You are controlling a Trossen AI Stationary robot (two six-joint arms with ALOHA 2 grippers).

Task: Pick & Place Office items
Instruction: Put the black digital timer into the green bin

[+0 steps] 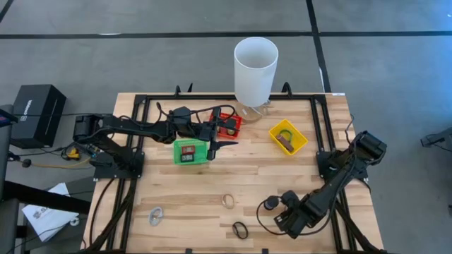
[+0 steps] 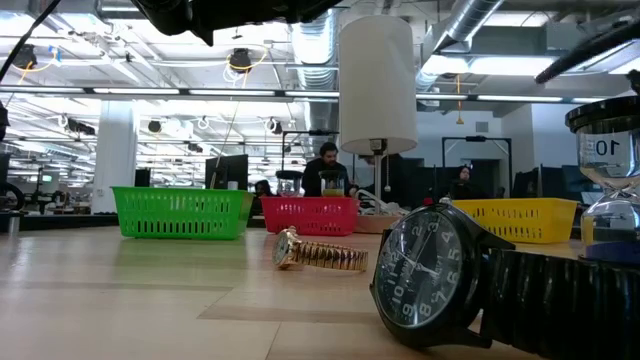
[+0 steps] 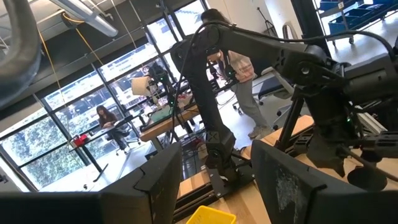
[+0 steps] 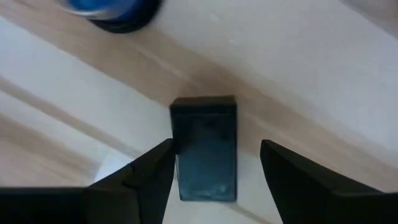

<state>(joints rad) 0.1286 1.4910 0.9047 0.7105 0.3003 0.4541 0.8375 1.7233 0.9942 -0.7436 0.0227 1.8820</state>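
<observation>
Black and rectangular, a small piece (image 4: 205,149) lies flat on the table between our right gripper's (image 4: 211,168) wide-spread jaws, untouched, near the table's front right corner; a blue-topped object (image 4: 115,12) sits just beyond it. Our left gripper (image 1: 212,144) is held level high up, pointing right past the green basket (image 1: 189,151), jaws apart and holding nothing. Beside it stand the red basket (image 1: 230,121), the tall white cylinder (image 1: 254,70) at the back edge, and the yellow basket (image 1: 287,137). Toward the front edge lie a gold watch (image 1: 228,200), a black watch (image 1: 240,230) and a silvery clip (image 1: 155,216), all well apart.
</observation>
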